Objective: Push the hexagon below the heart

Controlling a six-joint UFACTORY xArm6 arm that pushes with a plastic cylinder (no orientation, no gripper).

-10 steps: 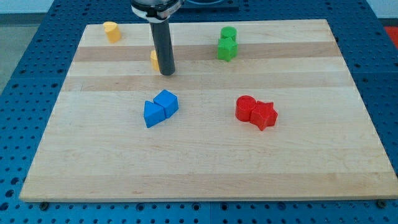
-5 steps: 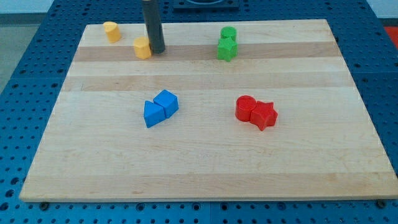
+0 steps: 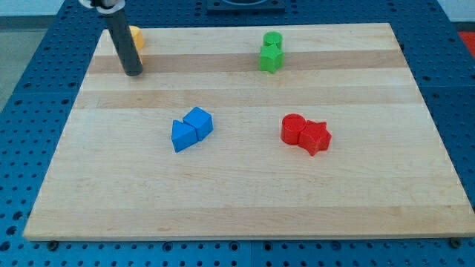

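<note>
- Pale wooden tabletop (image 3: 245,185), a light plank board lying on a blue perforated base (image 3: 30,89); there is only the one camera view.
- The arm's straight dark rod comes down from the view's top left, and my tip (image 3: 133,73) rests on the tabletop near the board's upper left corner. The arm carries no gripper, so nothing on it opens, closes or holds; the tip can only press against things.
- A yellow block (image 3: 136,36) shows just to the view's right of the rod's upper part, close to the board's top edge. Only a sliver of it is visible behind the rod, so I cannot tell its shape, nor whether it is the heart or the hexagon. A second, thin sliver of yellow is visible at the rod's right edge, just below the first; the rod may hide more.
- My tip lies toward the view's bottom from that yellow block; whether rod and block touch cannot be made out.
- A green pair (image 3: 271,52), two green blocks pressed together, stands near the top edge, right of centre, well apart from my tip.
- A blue triangular block (image 3: 182,136) and a blue cube-like block (image 3: 199,121) touch each other near the board's middle, the cube to the upper right.
- A red round block (image 3: 293,128) and a red star-shaped block (image 3: 315,136) touch each other right of centre, the star on the view's right.
</note>
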